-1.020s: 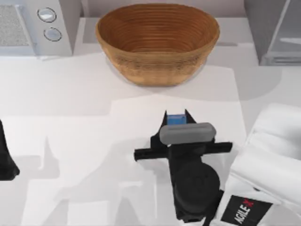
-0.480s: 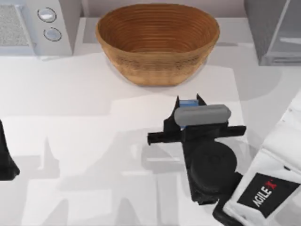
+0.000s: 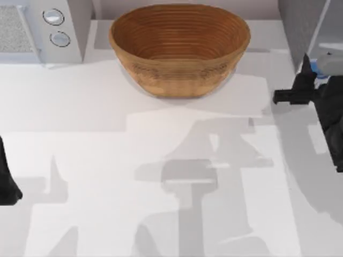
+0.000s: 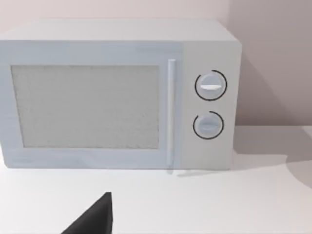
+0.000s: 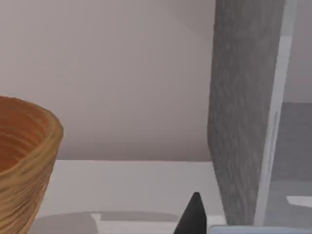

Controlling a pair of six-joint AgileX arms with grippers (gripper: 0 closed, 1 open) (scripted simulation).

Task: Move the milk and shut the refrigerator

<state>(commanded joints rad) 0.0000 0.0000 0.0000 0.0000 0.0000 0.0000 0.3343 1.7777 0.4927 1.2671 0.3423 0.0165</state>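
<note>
My right gripper [image 3: 320, 64] is at the table's far right, shut on the milk [image 3: 317, 68], of which a small blue patch shows between the black fingers. It hangs just in front of the refrigerator [image 3: 301, 27], a grey boxy appliance at the back right. In the right wrist view the refrigerator's speckled side [image 5: 241, 112] and pale door edge [image 5: 277, 102] stand close ahead, with a pale blue strip of the milk [image 5: 258, 229] beside one black fingertip [image 5: 193, 217]. My left gripper [image 3: 5, 184] is parked at the table's left edge.
A large woven basket [image 3: 179, 59] stands at the back centre, left of the right gripper; its rim [image 5: 29, 146] shows in the right wrist view. A light grey microwave [image 3: 69, 27] with two round knobs [image 4: 210, 105] sits at the back left.
The right arm has carried the milk from the table's middle to the far right and back, up to the front of the refrigerator. The left arm has not moved.
</note>
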